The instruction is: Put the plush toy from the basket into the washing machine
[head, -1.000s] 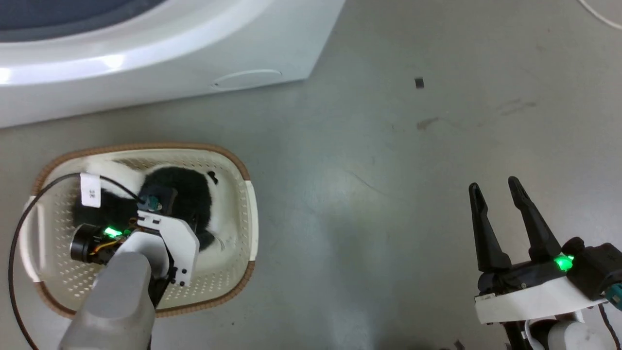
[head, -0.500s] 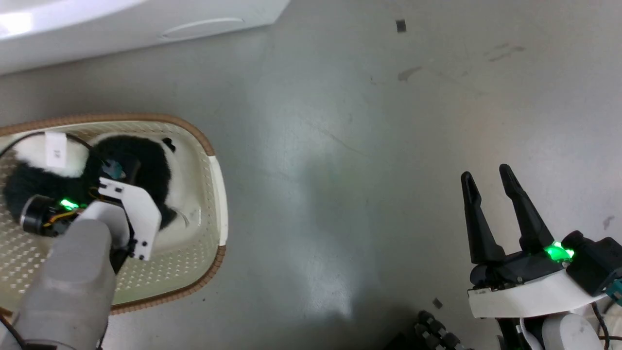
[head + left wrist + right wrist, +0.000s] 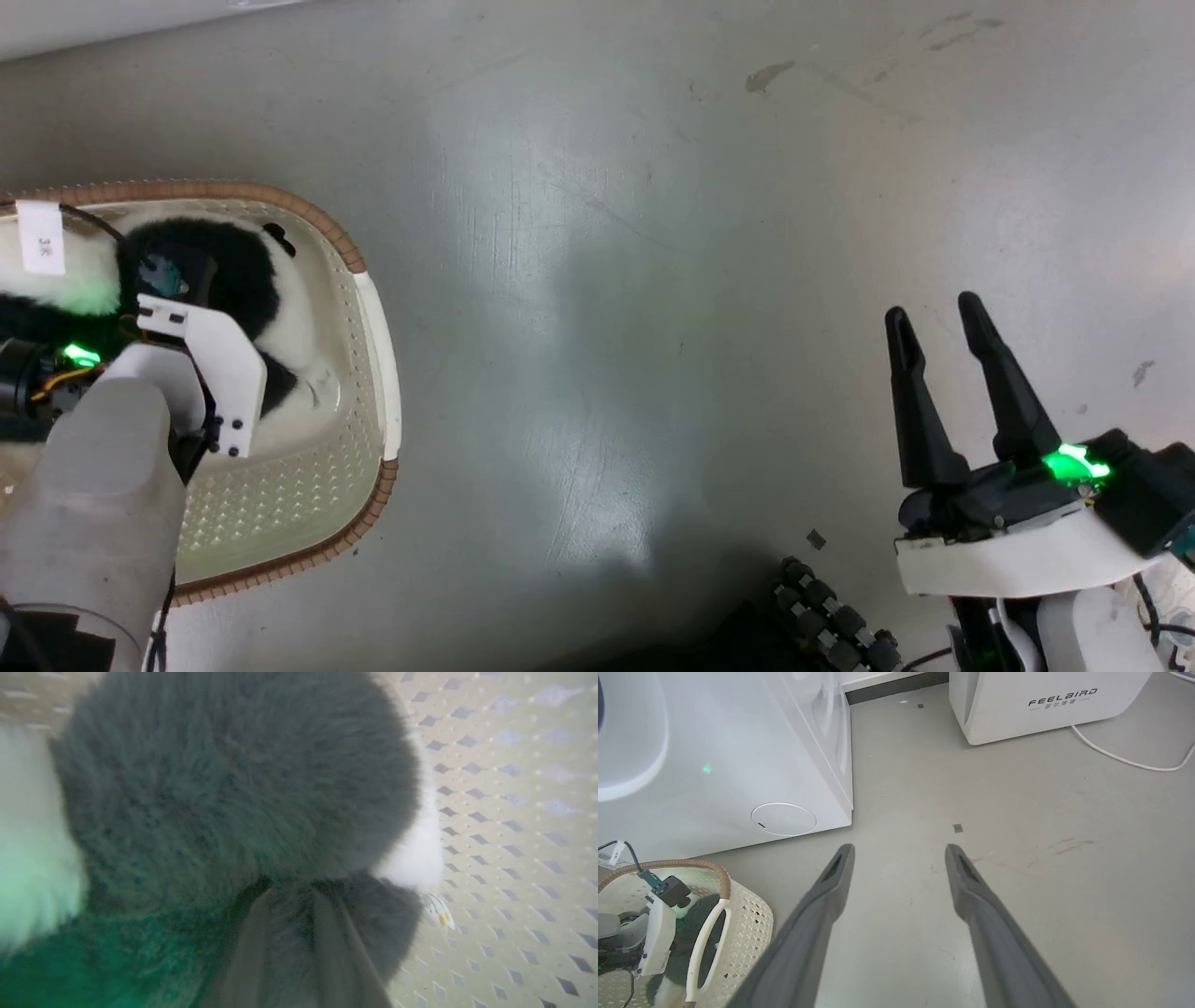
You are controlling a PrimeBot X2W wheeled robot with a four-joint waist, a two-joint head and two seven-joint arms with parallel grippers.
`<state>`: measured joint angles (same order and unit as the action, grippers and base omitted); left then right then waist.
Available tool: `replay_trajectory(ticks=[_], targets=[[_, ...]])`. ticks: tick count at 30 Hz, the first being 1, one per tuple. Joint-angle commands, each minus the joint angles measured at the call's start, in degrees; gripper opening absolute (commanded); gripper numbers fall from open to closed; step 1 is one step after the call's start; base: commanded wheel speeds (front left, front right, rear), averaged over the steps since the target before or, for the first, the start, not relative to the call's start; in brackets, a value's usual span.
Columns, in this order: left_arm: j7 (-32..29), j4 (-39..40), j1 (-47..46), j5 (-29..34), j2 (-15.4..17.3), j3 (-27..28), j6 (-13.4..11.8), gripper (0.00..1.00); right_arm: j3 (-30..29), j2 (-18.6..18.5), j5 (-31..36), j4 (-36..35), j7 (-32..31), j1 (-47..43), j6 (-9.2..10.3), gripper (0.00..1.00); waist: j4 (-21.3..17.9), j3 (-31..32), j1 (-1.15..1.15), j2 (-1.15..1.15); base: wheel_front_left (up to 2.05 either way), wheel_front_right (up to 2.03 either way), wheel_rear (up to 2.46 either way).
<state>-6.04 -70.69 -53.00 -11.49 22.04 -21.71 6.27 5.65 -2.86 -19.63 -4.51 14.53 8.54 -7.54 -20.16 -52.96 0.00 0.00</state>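
- Reaches the pale left forearm [image 3: 93, 495] up from the lower left of the head view, wrist bent down into the basket [image 3: 373, 308].
- Buries the left claw [image 3: 292, 891] in the black fur of the plush toy [image 3: 233, 271], fingers nearly together, pinching a tuft.
- Has the toy lying inside the basket, on the floor [image 3: 653, 280] at the left edge.
- Holds the right claw [image 3: 932, 308] at the lower right, fingers pointing up the frame, spread apart, gripping nothing.
- Shows the washing machine [image 3: 738, 756] at the upper left of the right wrist view, just beyond the basket.
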Motion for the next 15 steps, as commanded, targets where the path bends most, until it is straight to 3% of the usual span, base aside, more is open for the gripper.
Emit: replay_trajectory(ticks=[1, 15], targets=[[-0.3, -2.3, 1.9, -0.6, -0.1, -0.5, 0.1, 0.00, -0.3, 0.0, 0.1, 0.1, 0.5, 1.1, 0.05, 1.00, 0.3, 1.1, 0.00, 0.00, 0.00, 0.00, 0.00], [10.2, -2.5, 8.6, -4.2, -6.4, 0.3, 0.1, 0.00, -3.2, 0.0, 4.1, 1.9, 0.5, -0.4, 0.05, 1.00, 5.2, 16.6, 0.00, 0.00, 0.00, 0.00, 0.00]])
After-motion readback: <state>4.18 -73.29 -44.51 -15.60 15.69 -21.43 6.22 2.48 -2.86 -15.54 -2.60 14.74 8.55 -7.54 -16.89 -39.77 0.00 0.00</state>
